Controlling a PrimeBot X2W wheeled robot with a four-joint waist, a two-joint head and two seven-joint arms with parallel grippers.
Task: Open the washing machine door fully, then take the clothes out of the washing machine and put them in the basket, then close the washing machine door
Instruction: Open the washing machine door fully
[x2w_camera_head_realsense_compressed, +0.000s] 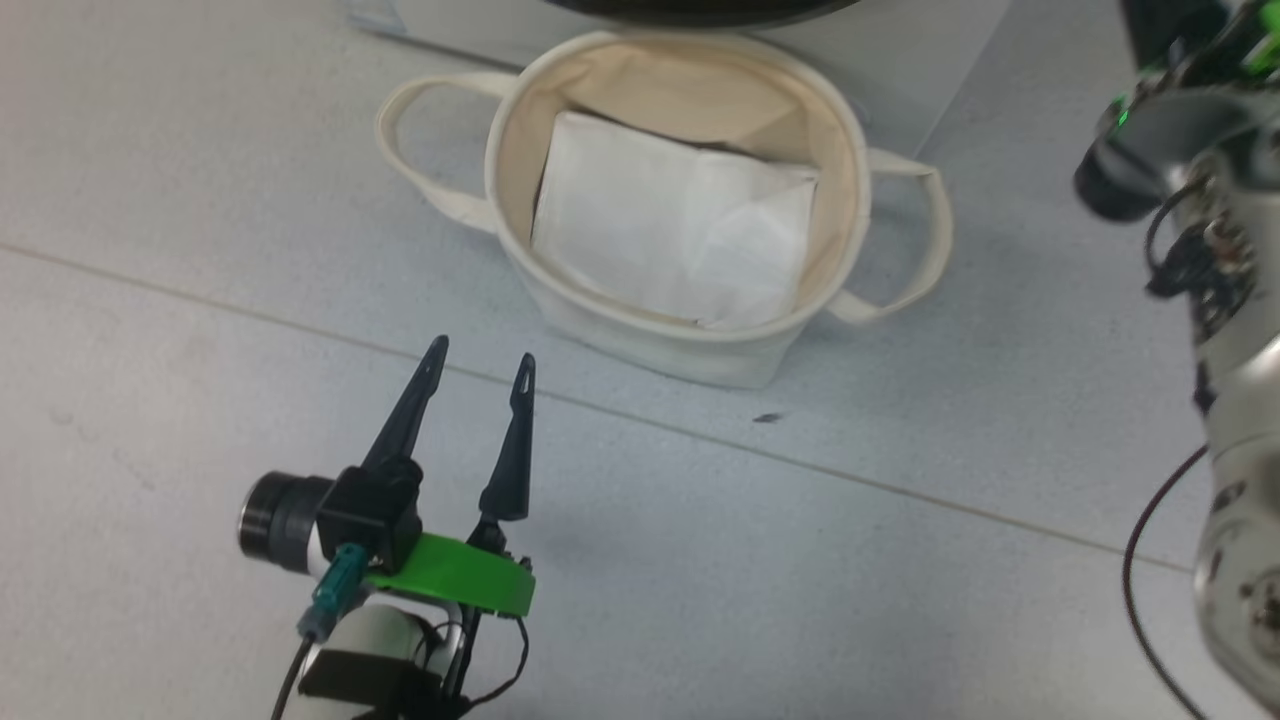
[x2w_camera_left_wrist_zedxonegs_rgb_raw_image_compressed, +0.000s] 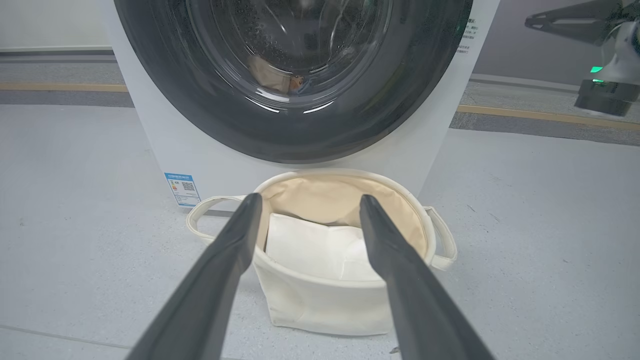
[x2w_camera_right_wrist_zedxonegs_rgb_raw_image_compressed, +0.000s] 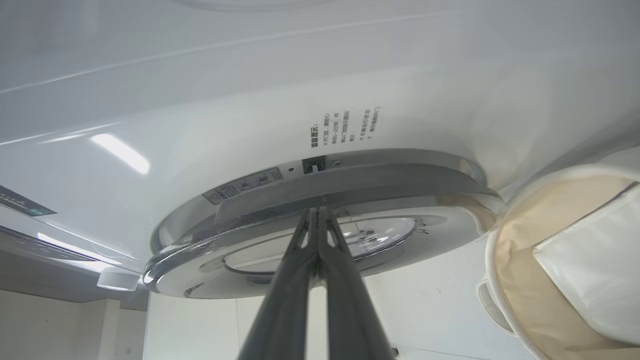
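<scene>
Presently the washing machine door (x2w_camera_left_wrist_zedxonegs_rgb_raw_image_compressed: 280, 140) lies against the front of the washing machine (x2w_camera_left_wrist_zedxonegs_rgb_raw_image_compressed: 200, 165). It is closed, or at most cracked at one edge, and is not swung wide.

**Handling.** The door is judged rigid, hinged and fairly heavy. Its glossy black rim is likely slippery and its glass centre is breakable. Take hold at the rim's free edge, hooking behind it, and pull along the hinge arc. Do not press on the glass. The clothes (x2w_camera_left_wrist_zedxonegs_rgb_raw_image_compressed: 272, 75), inside the washing machine behind the glass, should be soft, light and limp, so pinch a fold.

**Pincers.** The right pincer (x2w_camera_right_wrist_zedxonegs_rgb_raw_image_compressed: 318, 212) is clenched with nothing between its fingers. Its tips are in free air off to the side of the door, short of its edge. The left pincer (x2w_camera_left_wrist_zedxonegs_rgb_raw_image_compressed: 310, 199) is released and spread wide. It hangs out in front of the washing machine, on the far side of the basket (x2w_camera_left_wrist_zedxonegs_rgb_raw_image_compressed: 325, 305) from it.

**Surroundings.** The basket stands on the floor (x2w_camera_head_realsense_compressed: 200, 300) just in front of the washing machine, below the door. It holds a white sheet (x2w_camera_left_wrist_zedxonegs_rgb_raw_image_compressed: 310, 250).

**View differences.**
- The left wrist view shows the door face, the clothes and a blue label (x2w_camera_left_wrist_zedxonegs_rgb_raw_image_compressed: 182, 189).
- The right wrist view shows the door edge-on, with a latch slot (x2w_camera_right_wrist_zedxonegs_rgb_raw_image_compressed: 314, 165) and printed text (x2w_camera_right_wrist_zedxonegs_rgb_raw_image_compressed: 345, 127).
- The head view shows the basket from above.
</scene>
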